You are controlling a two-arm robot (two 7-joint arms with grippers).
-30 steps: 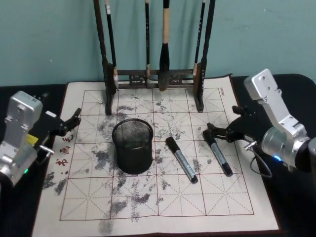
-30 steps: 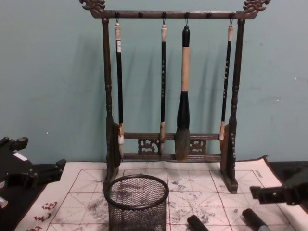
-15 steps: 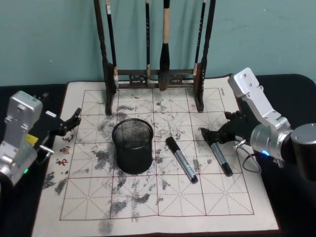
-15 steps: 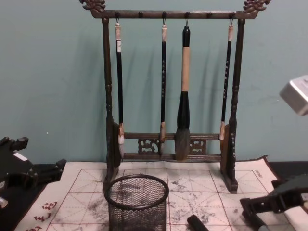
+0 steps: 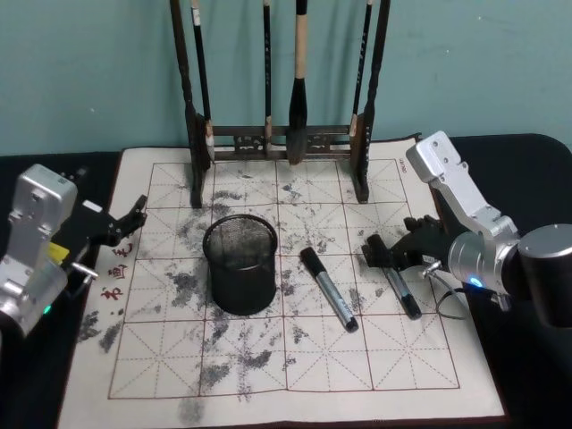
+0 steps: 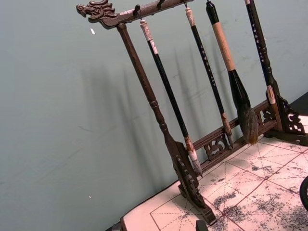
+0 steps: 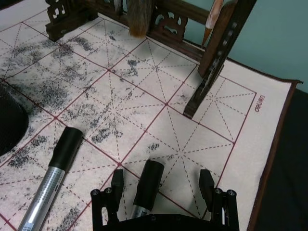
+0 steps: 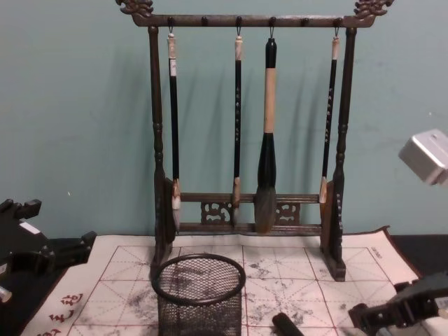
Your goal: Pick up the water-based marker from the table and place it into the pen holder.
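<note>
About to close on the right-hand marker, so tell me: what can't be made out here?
Right marker: barrel hidden under the body of the right gripper in the right wrist view; cap end covered by it in the head view.
Middle marker: barrel cut off by the chest view's bottom edge.
Marker labels: too small to read.
</note>
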